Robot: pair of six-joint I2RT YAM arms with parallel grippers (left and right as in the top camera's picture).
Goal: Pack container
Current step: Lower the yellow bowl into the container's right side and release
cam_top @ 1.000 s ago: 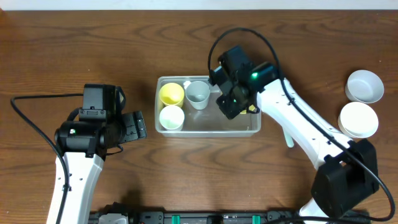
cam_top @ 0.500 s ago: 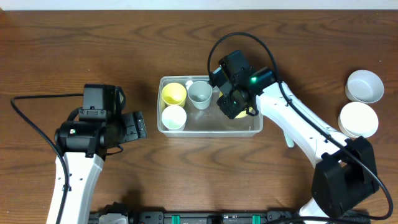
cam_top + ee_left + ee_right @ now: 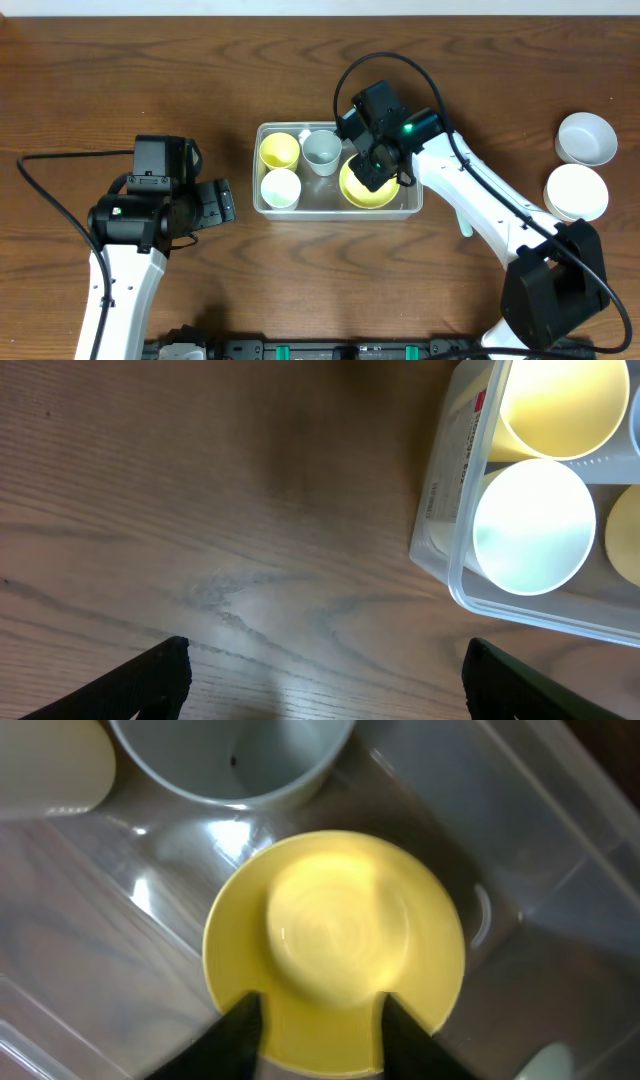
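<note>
We are seeing the container (image 3: 318, 198) lying in the middle of the counter (image 3: 150, 70), its long sides running left to right. Four things are sitting inside it. A yellow cup (image 3: 278, 150) is standing in the far left corner. A white cup (image 3: 278, 188) is standing in the near left corner, just beside it. A grey cup (image 3: 321, 152) is standing against the far wall, right of the yellow one. All three are standing upright, mouths up. A yellow dish (image 3: 335, 935) is lying flat, hollow side up, in the right half of the container, near the grey cup.

The right arm (image 3: 480, 200) is reaching in from the near right and hanging over that dish. The right jaws are standing apart, their tips showing over the dish's edge with yellow showing between them. We cannot tell whether the tips are touching it.

The left arm (image 3: 125, 215) is sitting at the left of the counter, pointing right toward the container's left end and stopping near it without touching. The left jaws are standing wide apart over bare wood. A printed label (image 3: 440, 470) is showing on the container's left end wall.

At the far right, well apart from the container, a white bowl (image 3: 577, 192) and a pale grey bowl (image 3: 586, 138) are sitting just beside each other, the grey one farther back.
</note>
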